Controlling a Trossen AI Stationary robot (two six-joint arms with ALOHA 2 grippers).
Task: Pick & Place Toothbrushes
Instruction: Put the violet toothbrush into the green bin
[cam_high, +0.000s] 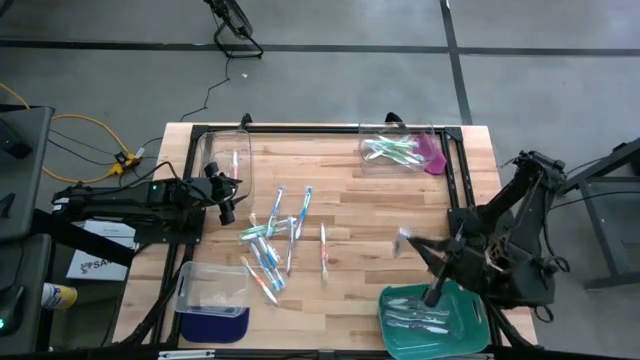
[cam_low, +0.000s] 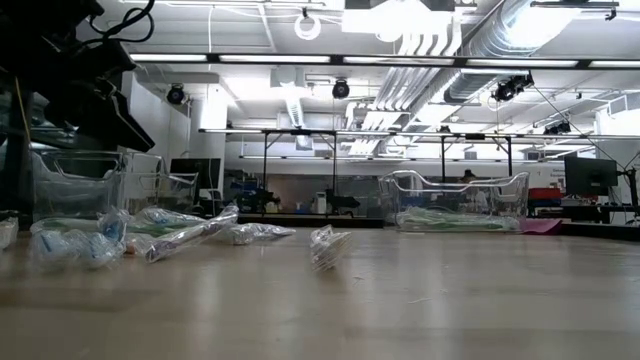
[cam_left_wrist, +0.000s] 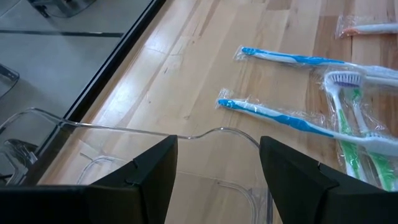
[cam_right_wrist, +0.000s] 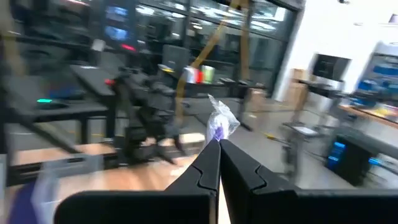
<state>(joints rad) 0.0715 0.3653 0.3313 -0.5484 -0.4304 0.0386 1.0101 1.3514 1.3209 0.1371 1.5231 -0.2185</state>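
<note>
The wooden worktop fills the high view, with the two dark arms coming in from either side. On the left side, the left arm reaches in and its hand hangs part open, holding nothing, right at the near edge of a clear bin at the far left. In the left wrist view that hand shows its two dark fingers spread apart over the bin's curved rim, with wrapped blue toothbrushes lying on the wood just beyond.

Over on the right, the right arm is folded above the green tray at the near right corner. Its hand is pinched fully closed on a single wrapped toothbrush, lifted off the wood; the right wrist view shows the crinkled wrapper poking out from the closed fingertips. The tray already has a few pale toothbrushes in it.

A second clear bin at the far right holds green toothbrushes, with a pink piece beside it. A third clear bin with a dark blue base sits at the near left.

The loose pile of toothbrushes lies mid-worktop, left of centre, and one lone toothbrush rests just to its right. From the low view the pile sits wrapped and crinkly on the left.
</note>
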